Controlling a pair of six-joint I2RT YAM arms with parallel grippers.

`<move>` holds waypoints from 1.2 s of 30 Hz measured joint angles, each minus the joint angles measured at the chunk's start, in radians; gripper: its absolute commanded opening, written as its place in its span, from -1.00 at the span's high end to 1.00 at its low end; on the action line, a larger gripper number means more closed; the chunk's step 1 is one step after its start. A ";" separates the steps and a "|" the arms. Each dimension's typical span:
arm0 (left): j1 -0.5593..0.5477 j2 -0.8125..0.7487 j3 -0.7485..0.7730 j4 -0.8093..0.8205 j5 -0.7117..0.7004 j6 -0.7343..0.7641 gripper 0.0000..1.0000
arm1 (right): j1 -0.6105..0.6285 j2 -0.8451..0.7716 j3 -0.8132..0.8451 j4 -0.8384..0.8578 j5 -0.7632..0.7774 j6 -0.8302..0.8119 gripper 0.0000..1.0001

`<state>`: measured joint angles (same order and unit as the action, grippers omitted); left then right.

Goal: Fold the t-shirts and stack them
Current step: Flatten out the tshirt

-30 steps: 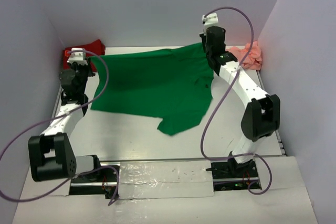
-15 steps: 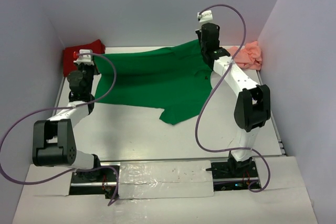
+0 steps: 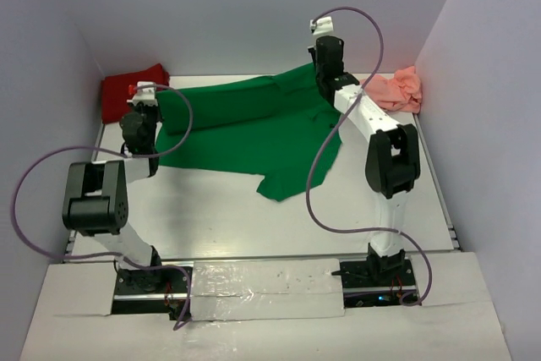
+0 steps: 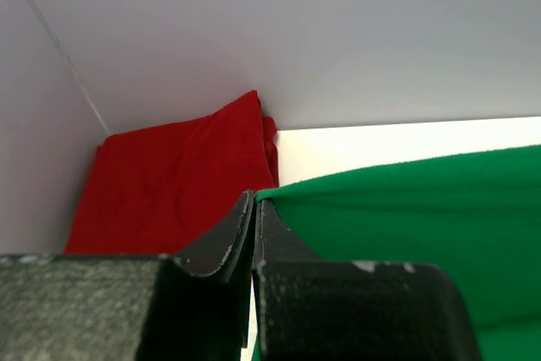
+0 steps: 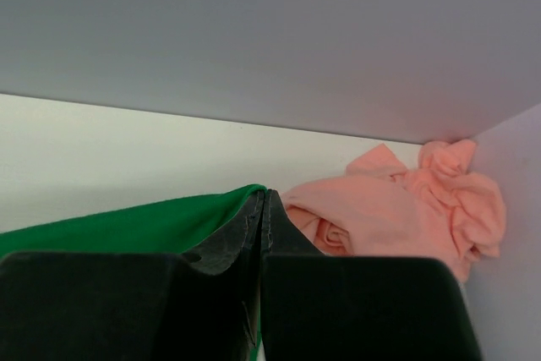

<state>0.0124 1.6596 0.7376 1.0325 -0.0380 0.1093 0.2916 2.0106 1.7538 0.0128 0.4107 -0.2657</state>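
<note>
1. At the near edge of the table [image 3: 211, 226], the two arms were bolted down side by side, and both reached away toward the back wall [image 3: 254, 14].
2. The green shirt [image 3: 245, 128] lay across the middle of the table. One creased corner trailed back toward the arms on the right. The cloth was bright, plain and mostly smooth, and its far part was lifted into a long soft roll running from left to right.
3. The left pincer [image 4: 254, 202] had its jaws pressed together with only a hairline between them. Green cloth began right at the tips, so it appeared to be nipping the shirt's far left corner.
4. The right pincer [image 5: 264, 196] was likewise closed tight on the far right corner and held it somewhat higher off the table. Gripping both ends of one edge probably served to hold that edge straight, so the cloth could be carried over as a single clean fold. The shirt sagged a little between the two grips, and the fold looked barely begun.
5. The red shirt [image 3: 131, 86] lay folded in the far left corner against the wall, just beside the green shirt's pinched end.
6. The pink shirt [image 3: 397, 90] lay bunched in the far right corner. It looked unfolded, and both seemed parked at the sides to leave working room. No stack had been started.
</note>
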 measured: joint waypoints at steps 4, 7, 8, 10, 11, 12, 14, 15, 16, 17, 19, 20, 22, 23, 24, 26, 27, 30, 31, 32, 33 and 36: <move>-0.006 0.121 0.100 0.035 -0.014 0.003 0.84 | -0.001 0.074 0.075 -0.006 0.001 0.011 1.00; -0.032 0.205 0.181 0.081 -0.036 0.017 0.84 | -0.002 0.134 0.140 -0.006 0.015 0.012 1.00; -0.040 0.225 0.201 0.092 -0.043 0.023 0.86 | -0.002 0.147 0.155 -0.007 0.019 0.011 1.00; -0.062 0.254 0.227 0.103 -0.064 0.039 0.89 | -0.003 0.168 0.178 -0.018 0.024 0.012 1.00; -0.071 0.254 0.224 0.103 -0.069 0.042 0.95 | -0.003 0.169 0.180 -0.026 0.024 0.014 1.00; -0.077 0.246 0.216 0.103 -0.075 0.044 0.99 | -0.004 0.167 0.178 -0.042 0.023 0.021 1.00; -0.084 0.200 0.169 0.083 -0.092 0.047 1.00 | -0.005 0.130 0.135 -0.061 0.014 0.042 1.00; -0.085 0.151 0.132 0.059 -0.100 0.047 1.00 | -0.005 0.092 0.079 -0.074 0.006 0.056 1.00; -0.082 0.079 0.078 0.014 -0.109 0.045 1.00 | -0.006 0.042 0.020 -0.101 -0.002 0.071 1.00; -0.079 -0.005 0.033 -0.036 -0.116 0.039 1.00 | -0.006 -0.025 -0.047 -0.138 -0.012 0.087 1.00; -0.063 -0.222 -0.045 -0.183 -0.115 0.023 1.00 | -0.006 -0.172 -0.186 -0.191 -0.036 0.112 1.00; -0.051 -0.338 -0.060 -0.265 -0.112 0.011 1.00 | -0.005 -0.256 -0.244 -0.225 -0.043 0.121 1.00; -0.011 -0.567 -0.057 -0.435 -0.091 -0.019 1.00 | 0.010 -0.448 -0.368 -0.270 -0.061 0.133 1.00; 0.010 -0.667 -0.043 -0.514 -0.079 -0.031 1.00 | 0.025 -0.556 -0.417 -0.292 -0.063 0.137 1.00; 0.029 -0.758 -0.027 -0.594 -0.068 -0.043 1.00 | 0.044 -0.650 -0.456 -0.304 -0.062 0.137 1.00; 0.049 -0.930 0.014 -0.760 -0.051 -0.059 1.00 | 0.102 -0.839 -0.510 -0.328 -0.056 0.137 1.00; 0.051 -0.982 0.033 -0.826 -0.042 -0.065 1.00 | 0.134 -0.915 -0.525 -0.340 -0.053 0.137 1.00; 0.053 -1.125 0.145 -1.087 -0.008 -0.093 1.00 | 0.205 -1.116 -0.544 -0.386 -0.034 0.141 1.00; 0.053 -1.150 0.191 -1.160 0.001 -0.104 1.00 | 0.215 -1.172 -0.544 -0.408 -0.025 0.145 1.00; 0.053 -1.173 0.244 -1.238 0.015 -0.115 1.00 | 0.220 -1.212 -0.544 -0.423 -0.018 0.147 1.00; 0.053 -1.189 0.288 -1.296 0.026 -0.126 1.00 | 0.226 -1.250 -0.544 -0.443 -0.014 0.153 1.00; 0.053 -1.226 0.424 -1.485 0.055 -0.149 1.00 | 0.230 -1.340 -0.564 -0.491 -0.013 0.157 1.00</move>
<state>0.0654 0.4339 1.1618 -0.4526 0.0170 -0.0395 0.5213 0.6708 1.1900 -0.4782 0.3973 -0.1085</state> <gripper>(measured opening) 0.039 0.007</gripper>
